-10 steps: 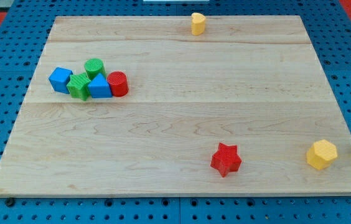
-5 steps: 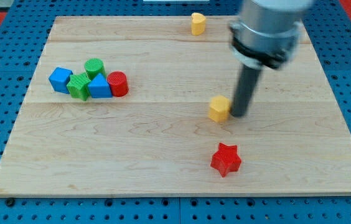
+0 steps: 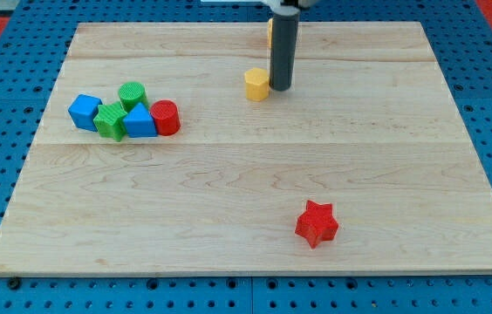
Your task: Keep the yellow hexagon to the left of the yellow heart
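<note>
The yellow hexagon (image 3: pixel 256 85) sits on the wooden board (image 3: pixel 246 201) in the upper middle of the view. My tip (image 3: pixel 280 88) stands right beside it, touching its right side. The dark rod rises from there to the view's top and hides most of the yellow heart (image 3: pixel 269 31); only a thin yellow sliver shows at the rod's left edge near the board's top edge. The hexagon lies below that sliver and slightly to its left.
A cluster stands at the view's left: a blue cube (image 3: pixel 84 112), a green star (image 3: pixel 110 121), a green cylinder (image 3: pixel 132 94), a blue triangle (image 3: pixel 140 121) and a red cylinder (image 3: pixel 165 117). A red star (image 3: pixel 317 223) sits at the lower right.
The yellow hexagon has been pushed from the lower right, through the middle, up and left to near the heart. My tip followed on its right side, and the rod now covers the heart.
</note>
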